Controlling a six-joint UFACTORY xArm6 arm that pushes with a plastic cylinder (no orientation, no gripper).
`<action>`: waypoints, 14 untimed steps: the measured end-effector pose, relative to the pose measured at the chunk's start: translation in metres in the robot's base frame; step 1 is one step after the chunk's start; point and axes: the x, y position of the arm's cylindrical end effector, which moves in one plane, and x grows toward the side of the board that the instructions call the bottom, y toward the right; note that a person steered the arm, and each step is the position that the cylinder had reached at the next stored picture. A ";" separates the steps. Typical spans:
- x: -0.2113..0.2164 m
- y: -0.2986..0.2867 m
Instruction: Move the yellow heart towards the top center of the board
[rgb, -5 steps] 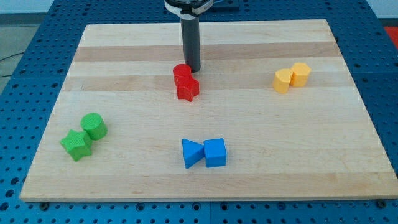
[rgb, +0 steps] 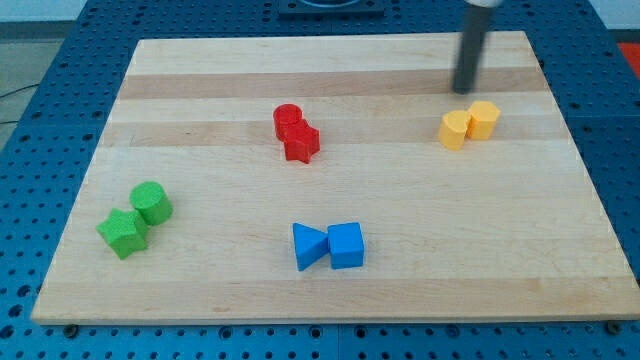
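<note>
Two yellow blocks touch at the view's right: the left one (rgb: 454, 130) looks like the yellow heart, the right one (rgb: 484, 119) a hexagon-like block. My tip (rgb: 463, 91) is blurred by motion and stands just above the yellow pair, toward the view's top, apart from both. The rod rises out of the top edge of the view.
A red cylinder (rgb: 288, 119) and a red star (rgb: 301, 143) touch near the board's centre. A green cylinder (rgb: 151, 202) and a green star (rgb: 123, 232) sit at the left. A blue triangle (rgb: 308, 246) and a blue cube (rgb: 346, 245) sit at the bottom centre. The wooden board (rgb: 200, 100) lies on a blue pegboard.
My tip has left the spot just above the red blocks and swept right to above the yellow pair. The red cylinder has shifted slightly left; the other blocks have not moved.
</note>
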 end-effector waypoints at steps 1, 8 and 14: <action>0.066 0.024; 0.045 -0.271; 0.016 -0.211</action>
